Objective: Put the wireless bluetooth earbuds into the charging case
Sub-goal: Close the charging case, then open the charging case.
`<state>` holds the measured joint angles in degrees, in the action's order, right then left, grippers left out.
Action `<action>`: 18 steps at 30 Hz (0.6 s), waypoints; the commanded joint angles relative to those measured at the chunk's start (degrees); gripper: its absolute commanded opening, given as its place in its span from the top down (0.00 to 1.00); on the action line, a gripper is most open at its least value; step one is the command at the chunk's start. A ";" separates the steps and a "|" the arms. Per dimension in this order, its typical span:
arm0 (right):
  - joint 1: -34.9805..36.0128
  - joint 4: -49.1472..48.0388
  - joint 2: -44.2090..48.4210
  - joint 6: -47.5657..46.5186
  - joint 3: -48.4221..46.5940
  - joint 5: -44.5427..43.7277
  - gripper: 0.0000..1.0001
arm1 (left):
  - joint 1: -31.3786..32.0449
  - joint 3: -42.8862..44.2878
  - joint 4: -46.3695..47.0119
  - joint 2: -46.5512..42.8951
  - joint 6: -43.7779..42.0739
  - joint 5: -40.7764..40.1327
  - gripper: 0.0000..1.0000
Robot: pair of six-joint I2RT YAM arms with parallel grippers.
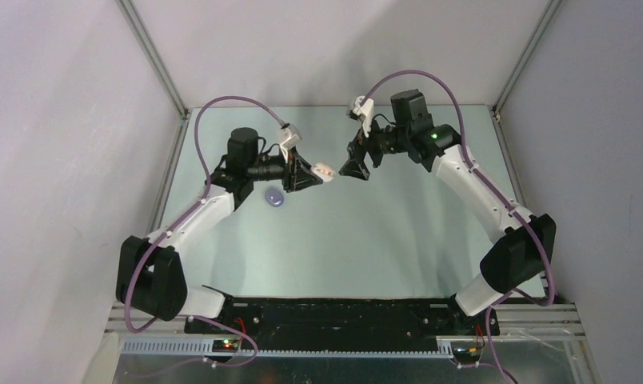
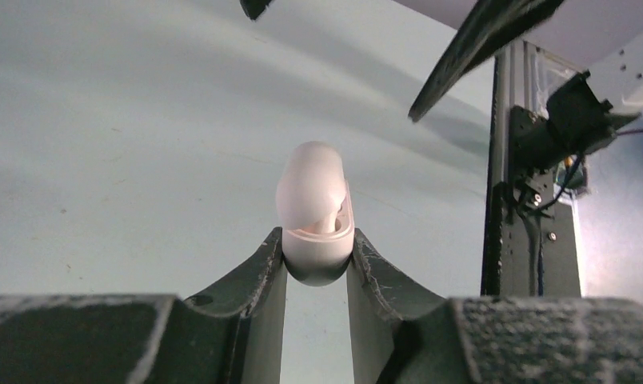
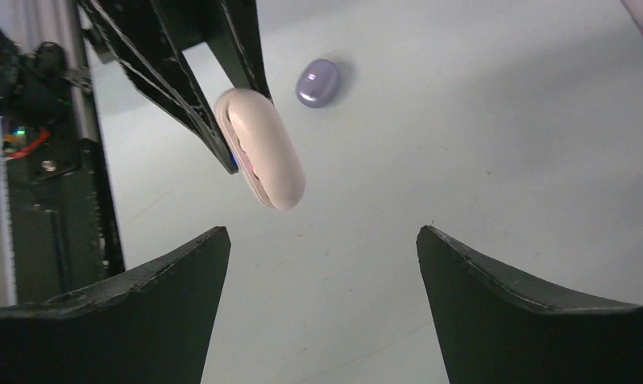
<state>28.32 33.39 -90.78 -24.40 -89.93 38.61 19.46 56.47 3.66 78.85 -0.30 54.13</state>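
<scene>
- Left gripper [image 2: 317, 234]: jaws drawn narrow and clamped on the lower end of the charging case [image 2: 314, 216]. One dark finger presses on each side.
- Charging case: glossy white and pill-shaped, it stands up out of the left fingers and is held off the table [image 1: 366, 240]. In the top view it lies near the middle of the work area, between the two grippers.
- Case, further note: in the left wrist view the upper shell tilts away from the base, leaving a gap. A rounded white form sits in that gap, and we cannot tell whether it is one of the earbuds. In the right wrist view a seam runs along the case's side, with small reddish and blue marks on it.
- Right gripper [image 3: 322, 232]: jaws spread wide with nothing between them. It points at the case from the opposite side, near it but not touching.
- Lilac disc [image 3: 317, 82]: a round lilac-grey piece resting flat on the table. It lies behind the left gripper, towards the left arm, apart from the case.
- Table: a pale green-grey surface enclosed by light walls.
- Right arm: a green light [image 1: 434, 135] glows on the wrist housing.
- Cables: a lilac cable [image 1: 222, 102] arches over each arm.
</scene>
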 commanded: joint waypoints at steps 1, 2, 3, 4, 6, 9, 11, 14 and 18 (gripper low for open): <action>-0.20 1.75 0.67 1.10 -2.85 10.73 0.09 | -0.38 4.05 -10.97 -2.87 -14.16 5.07 1.00; -0.06 1.89 0.64 1.02 -2.77 10.97 0.09 | -0.39 4.33 -11.84 -2.86 -15.19 5.47 1.00; 0.54 2.24 0.62 0.63 -2.63 11.01 0.09 | -0.39 4.68 -12.80 -2.93 -16.65 5.64 1.00; 1.18 2.40 0.66 0.00 -2.63 11.04 0.09 | -0.33 4.78 -12.98 -3.20 -17.10 5.86 1.00; 2.47 2.80 0.79 -1.34 -2.32 10.00 0.09 | -0.37 4.60 -13.25 -3.69 -18.14 6.07 1.00; 4.32 2.29 1.24 -2.98 -1.39 7.49 0.08 | -0.45 4.53 -14.50 -4.35 -19.45 6.11 1.00; 4.89 1.44 1.09 -2.88 -1.08 6.25 0.08 | -0.43 4.67 -15.85 -4.81 -20.88 6.11 1.00; 4.98 -0.18 0.13 -1.61 -1.23 4.66 0.09 | -0.39 5.64 -19.28 -5.01 -24.31 6.10 1.00; 4.98 -0.03 -1.24 -1.99 -2.31 3.78 0.12 | -0.31 6.28 -21.25 -5.45 -26.54 5.79 1.00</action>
<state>33.52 35.03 -91.00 -25.98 -90.54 43.94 19.31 59.44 -14.79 75.72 -21.76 58.72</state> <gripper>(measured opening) 0.892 0.326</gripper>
